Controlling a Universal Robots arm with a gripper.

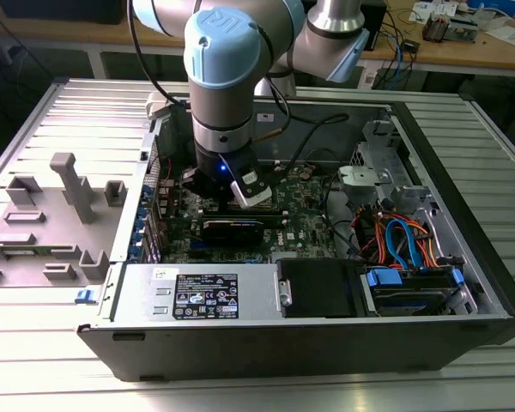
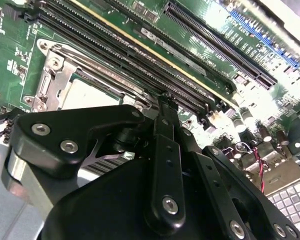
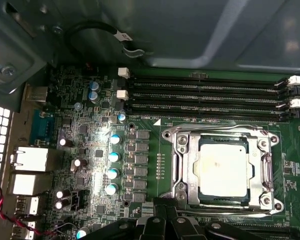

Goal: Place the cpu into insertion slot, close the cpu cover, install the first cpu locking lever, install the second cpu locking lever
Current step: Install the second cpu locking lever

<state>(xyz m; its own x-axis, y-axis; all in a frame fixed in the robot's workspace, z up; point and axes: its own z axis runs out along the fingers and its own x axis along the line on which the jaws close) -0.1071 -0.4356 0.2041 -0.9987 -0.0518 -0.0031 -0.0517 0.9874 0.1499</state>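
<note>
Tool point(image 2: 165, 107) above covered cpu point(image 3: 223, 169)

Your table point(image 1: 60, 360) is ribbed grey metal and fills most of the exterior view. An open computer case point(image 1: 309, 330) sits on it, taking the centre and right of the frame. At the left of the frame a grey fixture tray point(image 1: 47, 227) with upright blocks lies just beside the case.
</note>
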